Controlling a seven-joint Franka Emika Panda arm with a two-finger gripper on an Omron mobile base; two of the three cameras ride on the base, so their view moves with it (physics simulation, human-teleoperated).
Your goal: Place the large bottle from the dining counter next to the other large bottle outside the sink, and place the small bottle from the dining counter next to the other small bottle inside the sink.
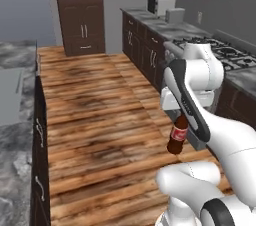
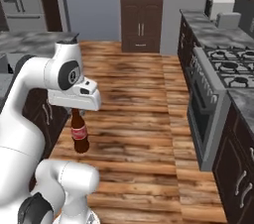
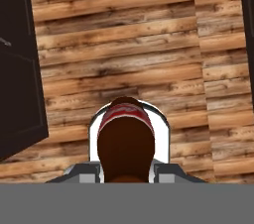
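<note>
Fingers [image 3: 126,171] held the cola bottle [image 1: 178,135] upright above the wood floor [image 1: 95,120], between dark cabinets [image 1: 39,140] and the stove [image 2: 225,69].

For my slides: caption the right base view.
Gripper carries the cola bottle above the wooden floor.

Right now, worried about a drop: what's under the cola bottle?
Only wooden floor lies below the cola bottle, hanging from the gripper. Its base hides the planks directly beneath.
</note>
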